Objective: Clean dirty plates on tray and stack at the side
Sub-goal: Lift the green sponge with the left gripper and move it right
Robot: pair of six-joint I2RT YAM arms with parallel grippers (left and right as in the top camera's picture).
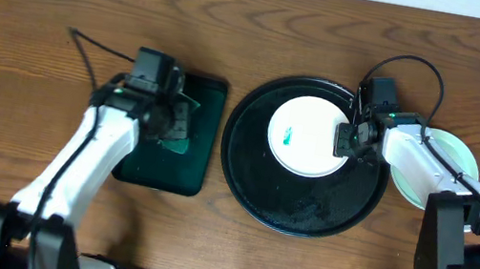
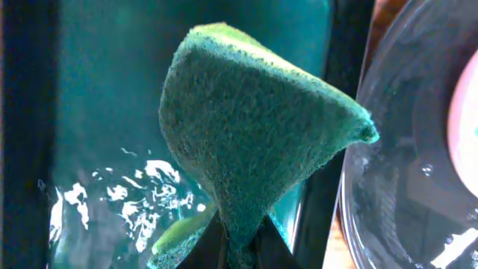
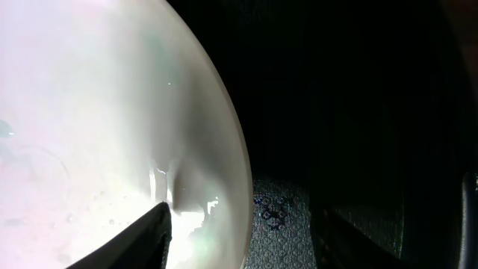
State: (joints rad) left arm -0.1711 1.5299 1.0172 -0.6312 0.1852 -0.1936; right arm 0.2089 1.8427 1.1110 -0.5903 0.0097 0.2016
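A white plate (image 1: 302, 137) with a small green smear lies on the round black tray (image 1: 305, 212). My right gripper (image 1: 347, 140) is at the plate's right rim. In the right wrist view its jaws stand apart astride that rim (image 3: 243, 224): one finger (image 3: 142, 239) over the plate (image 3: 97, 112), the other over the tray (image 3: 284, 217). It is open and grips nothing. A pale mint-green plate (image 1: 454, 154) lies on the table beside the tray, partly under the right arm. My left gripper (image 2: 240, 246) is shut on a green sponge (image 2: 254, 127) above the small rectangular tray (image 1: 197, 162).
The small rectangular tray (image 2: 104, 112) is wet and dark green, just left of the round tray's rim (image 2: 388, 202). A black cable (image 1: 89, 53) loops over the left arm. Both arm bases stand at the table's front edge.
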